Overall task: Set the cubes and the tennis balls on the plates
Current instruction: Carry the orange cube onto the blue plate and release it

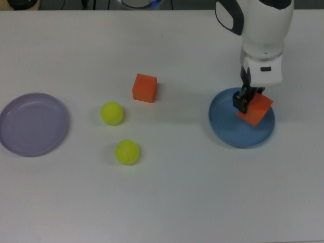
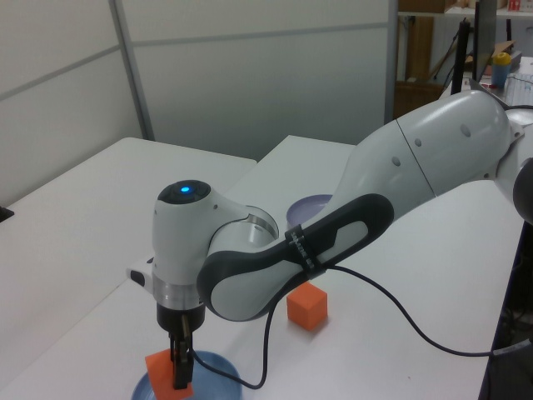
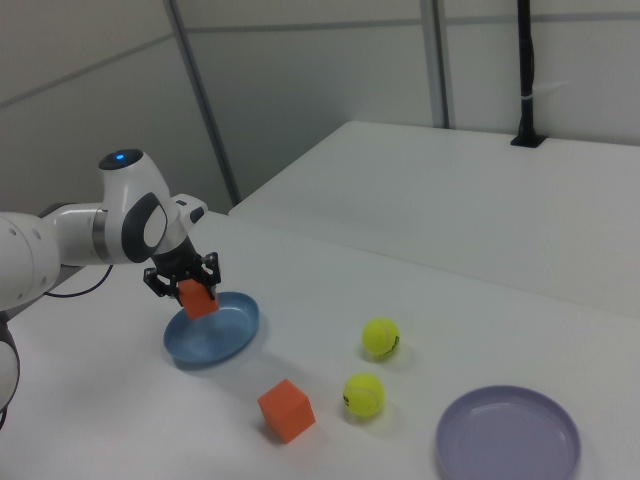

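Top view, fingers (image 1: 246, 103) gripping orange cube (image 1: 256, 110) over blue plate (image 1: 228, 132), purple plate (image 1: 30, 124) empty.

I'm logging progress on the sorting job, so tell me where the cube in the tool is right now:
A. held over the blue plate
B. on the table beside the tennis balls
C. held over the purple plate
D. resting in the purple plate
A: the tool is shut on the orange cube, which hangs tilted over the blue plate; the purple plate holds nothing.
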You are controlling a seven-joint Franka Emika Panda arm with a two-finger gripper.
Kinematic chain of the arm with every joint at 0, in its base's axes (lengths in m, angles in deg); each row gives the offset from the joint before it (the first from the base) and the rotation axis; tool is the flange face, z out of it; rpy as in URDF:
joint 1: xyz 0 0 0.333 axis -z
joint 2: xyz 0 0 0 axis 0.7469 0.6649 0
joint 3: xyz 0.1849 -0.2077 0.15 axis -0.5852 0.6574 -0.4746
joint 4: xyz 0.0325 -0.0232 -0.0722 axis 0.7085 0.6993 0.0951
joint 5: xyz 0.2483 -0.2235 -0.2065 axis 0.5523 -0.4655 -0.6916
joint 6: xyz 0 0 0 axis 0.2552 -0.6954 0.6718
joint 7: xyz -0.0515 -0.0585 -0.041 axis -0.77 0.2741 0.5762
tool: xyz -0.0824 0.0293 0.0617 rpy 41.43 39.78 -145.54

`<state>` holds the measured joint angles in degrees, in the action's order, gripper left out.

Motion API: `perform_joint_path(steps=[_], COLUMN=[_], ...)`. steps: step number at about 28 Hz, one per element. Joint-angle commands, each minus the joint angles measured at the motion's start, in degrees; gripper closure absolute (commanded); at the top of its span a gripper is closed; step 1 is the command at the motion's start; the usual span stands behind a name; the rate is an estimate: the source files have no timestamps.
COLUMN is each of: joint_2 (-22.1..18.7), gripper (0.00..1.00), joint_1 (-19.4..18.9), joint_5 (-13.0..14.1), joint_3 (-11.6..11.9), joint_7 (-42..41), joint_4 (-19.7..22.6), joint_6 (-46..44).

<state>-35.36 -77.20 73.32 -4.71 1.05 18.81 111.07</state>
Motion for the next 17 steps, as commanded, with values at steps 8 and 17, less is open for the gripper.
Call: perform_joint_path(steps=[8,17], joint_2=[-0.2,-3.1], gripper=[0.0,0.0], joint_1=[0.4,0.8], joint_5=[-1.0,-0.5], joint_3=[-0.2,-0.1], joint_7=[12.1,15.6], joint_4=[0.7,0.4], joint_6=[-1.1,-6.6])
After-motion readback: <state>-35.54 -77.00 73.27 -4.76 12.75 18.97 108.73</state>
